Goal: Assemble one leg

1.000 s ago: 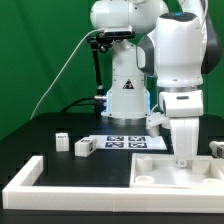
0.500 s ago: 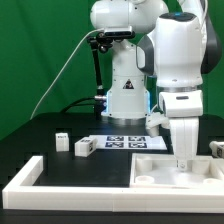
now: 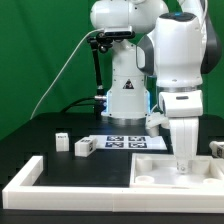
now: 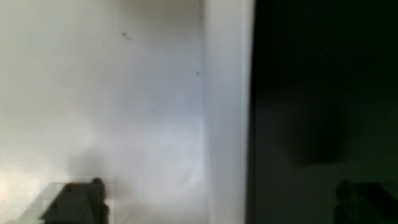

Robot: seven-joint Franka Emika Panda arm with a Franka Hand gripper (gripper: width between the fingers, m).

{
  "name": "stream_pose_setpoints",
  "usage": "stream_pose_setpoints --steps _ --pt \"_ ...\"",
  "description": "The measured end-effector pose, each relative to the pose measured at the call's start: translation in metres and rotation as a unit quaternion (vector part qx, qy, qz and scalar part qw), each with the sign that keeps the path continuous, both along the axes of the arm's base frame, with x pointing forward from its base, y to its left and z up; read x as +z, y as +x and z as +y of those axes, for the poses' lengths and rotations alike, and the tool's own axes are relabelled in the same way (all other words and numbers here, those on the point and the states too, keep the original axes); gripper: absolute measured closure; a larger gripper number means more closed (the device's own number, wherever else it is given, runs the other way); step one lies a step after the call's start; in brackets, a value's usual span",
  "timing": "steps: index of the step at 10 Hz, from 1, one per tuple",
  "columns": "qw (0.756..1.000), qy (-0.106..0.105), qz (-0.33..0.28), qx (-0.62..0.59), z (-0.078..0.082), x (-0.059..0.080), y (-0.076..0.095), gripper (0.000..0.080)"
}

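Observation:
Two small white legs (image 3: 61,142) (image 3: 84,147) with black-and-white tags stand on the black table at the exterior view's left. A third leg (image 3: 216,148) stands at the right edge. My gripper (image 3: 184,162) hangs low over the large flat white panel (image 3: 160,172), far from the left legs. In the wrist view the gripper (image 4: 221,205) is open and empty. One dark fingertip (image 4: 75,203) is over the white panel (image 4: 125,110) and the other over the black table, with the panel's edge between them.
The marker board (image 3: 124,142) lies flat behind the panel, in front of the robot base. A long white L-shaped border bar (image 3: 30,176) runs along the table's front and left. A black cable hangs at the back left.

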State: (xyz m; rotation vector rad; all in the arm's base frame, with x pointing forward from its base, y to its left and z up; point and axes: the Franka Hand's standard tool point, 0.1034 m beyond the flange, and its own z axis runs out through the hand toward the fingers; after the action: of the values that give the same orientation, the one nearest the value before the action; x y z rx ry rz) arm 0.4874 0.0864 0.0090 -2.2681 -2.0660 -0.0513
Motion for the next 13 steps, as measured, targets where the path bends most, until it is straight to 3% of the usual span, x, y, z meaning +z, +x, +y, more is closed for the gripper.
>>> stream_pose_setpoints --steps 2,6,7,10,12,13 --pt "1.0 -0.001 -0.001 -0.01 0.001 0.002 0.0 0.0151" --pt "0.997 -0.01 -0.032 -0.068 0.02 0.056 -0.006 0.0151" --pt "0.996 -0.011 -0.037 -0.08 0.023 0.063 -0.007 0.0151" --pt "0.992 -0.01 -0.03 -0.12 0.022 0.059 -0.008 0.0151" --pt "0.973 -0.007 -0.02 -0.228 0.025 0.056 -0.014 0.0151" --pt "0.951 0.0 -0.016 -0.309 0.032 0.054 -0.019 0.0151"
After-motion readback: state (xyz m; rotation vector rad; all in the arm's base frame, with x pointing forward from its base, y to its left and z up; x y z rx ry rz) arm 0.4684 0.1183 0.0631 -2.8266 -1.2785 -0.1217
